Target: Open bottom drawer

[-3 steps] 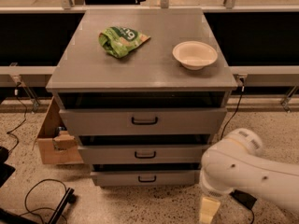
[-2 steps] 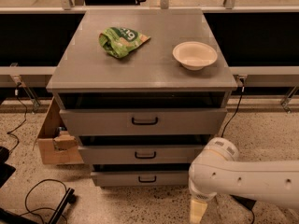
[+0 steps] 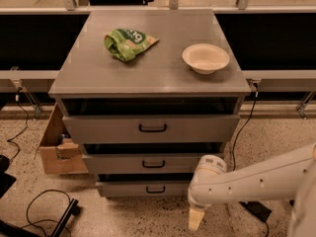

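Note:
The bottom drawer (image 3: 148, 188) is the lowest, shortest grey front of the cabinet, with a small black loop handle (image 3: 155, 189); it looks closed. My white arm reaches in from the right. My gripper (image 3: 195, 218) hangs low at the arm's end, just left of and below the bottom drawer's right corner, near the floor. Only one cream fingertip (image 3: 195, 220) shows. It is apart from the handle.
The middle drawer (image 3: 150, 163) and top drawer (image 3: 150, 128) sit above. A green bag (image 3: 127, 42) and a cream bowl (image 3: 205, 58) lie on the cabinet top. A cardboard box (image 3: 54, 147) stands left of the cabinet. Black cables (image 3: 47, 211) lie on the floor at left.
My arm has swung left across the lower right, bringing the gripper from the right of the cabinet closer to the bottom drawer's right corner. The drawers have not moved.

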`<state>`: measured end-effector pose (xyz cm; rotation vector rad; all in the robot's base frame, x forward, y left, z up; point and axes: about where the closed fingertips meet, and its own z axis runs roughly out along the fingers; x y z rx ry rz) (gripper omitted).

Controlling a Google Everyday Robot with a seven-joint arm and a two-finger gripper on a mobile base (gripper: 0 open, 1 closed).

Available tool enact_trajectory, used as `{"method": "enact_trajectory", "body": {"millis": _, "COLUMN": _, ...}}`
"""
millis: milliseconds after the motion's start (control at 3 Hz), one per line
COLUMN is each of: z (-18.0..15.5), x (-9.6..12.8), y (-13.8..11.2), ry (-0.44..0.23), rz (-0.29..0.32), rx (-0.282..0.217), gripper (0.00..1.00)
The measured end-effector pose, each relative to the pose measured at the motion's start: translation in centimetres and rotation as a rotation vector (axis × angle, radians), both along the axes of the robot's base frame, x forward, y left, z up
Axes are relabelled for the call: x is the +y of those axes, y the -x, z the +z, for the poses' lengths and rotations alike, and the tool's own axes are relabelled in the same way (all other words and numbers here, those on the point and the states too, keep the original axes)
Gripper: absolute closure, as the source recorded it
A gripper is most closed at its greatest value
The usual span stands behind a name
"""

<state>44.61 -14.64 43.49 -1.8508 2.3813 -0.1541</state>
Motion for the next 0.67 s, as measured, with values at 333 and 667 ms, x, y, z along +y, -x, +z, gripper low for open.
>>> {"method": "enact_trajectory", "body": {"millis": 333, "z": -3.65, "x": -0.14, "y": -2.37, "ry": 0.044, "rz": 0.023, "rx": 0.001, "gripper": 0.0}}
{"method": "enact_trajectory", "body": {"millis": 667, "z": -4.6, "x": -0.02, "y": -2.51, "ry": 0.047, "rz": 0.033, "rx": 0.004, "gripper": 0.0}}
